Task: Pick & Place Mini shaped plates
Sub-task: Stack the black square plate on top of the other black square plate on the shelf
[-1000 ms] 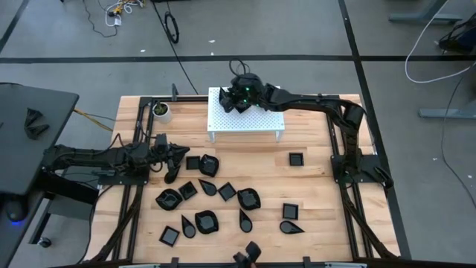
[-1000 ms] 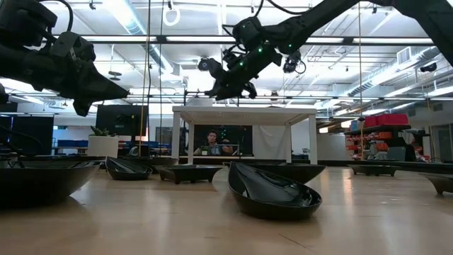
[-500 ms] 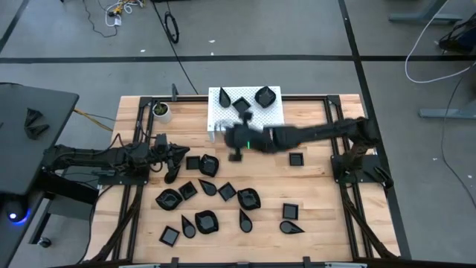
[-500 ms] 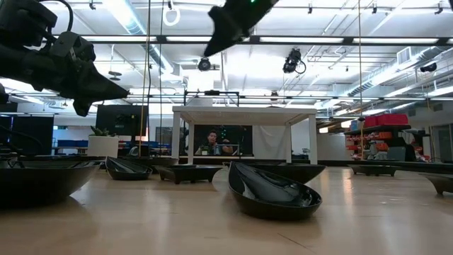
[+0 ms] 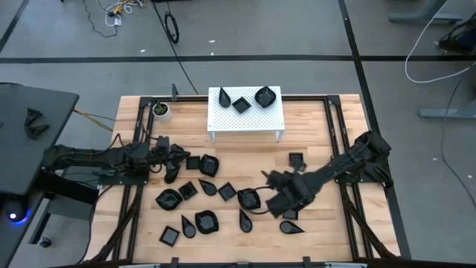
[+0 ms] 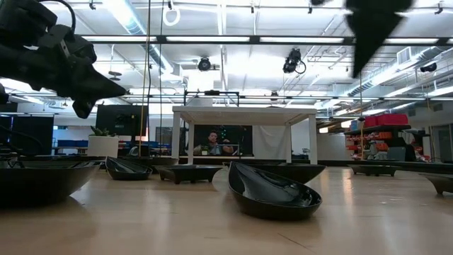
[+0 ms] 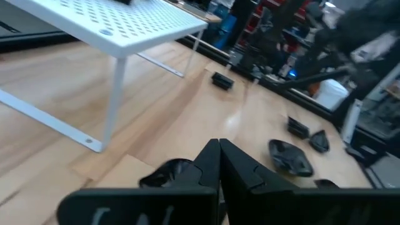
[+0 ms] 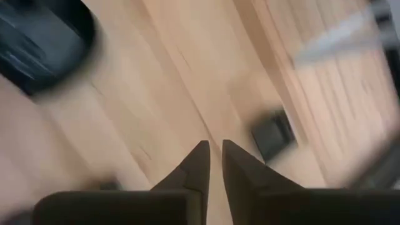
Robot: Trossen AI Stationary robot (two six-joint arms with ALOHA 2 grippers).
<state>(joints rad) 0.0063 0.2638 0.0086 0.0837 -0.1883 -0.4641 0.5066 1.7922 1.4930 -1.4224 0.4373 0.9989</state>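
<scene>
The right gripper (image 5: 277, 202) hangs over the near-right part of the wooden tabletop (image 5: 312, 179); its two dark fingers (image 8: 199, 164) stand narrow, only a thin slit between the tips, and nothing is between them. Just beside it lie a rounded black dish (image 5: 248, 199) and a teardrop dish (image 5: 291, 227); a square dish (image 5: 296, 158) sits apart, toward the white stand.

The left gripper (image 5: 178, 155) waits at the left side of the tabletop, its fingers (image 7: 211, 164) pressed together and empty, just beside a square dish (image 5: 193, 163) and a rounded one (image 5: 210, 165).

The mini shaped plates are in two places; three of them rest on top of the white perforated stand (image 5: 223, 119) at the far middle, a teardrop (image 5: 224, 97), a square (image 5: 241, 104) and a rounded shell (image 5: 265, 96); the rest lie scattered across the near-left and middle of the tabletop, among them a larger rounded one (image 5: 169, 199) and another (image 5: 206, 220). From table height one glossy black dish (image 6: 272, 191) sits close and large.

A small white cup (image 5: 160, 111) stands at the far-left corner. Beyond the stand a person (image 6: 211, 145) is seated in the room. No writing or label can be read anywhere.
</scene>
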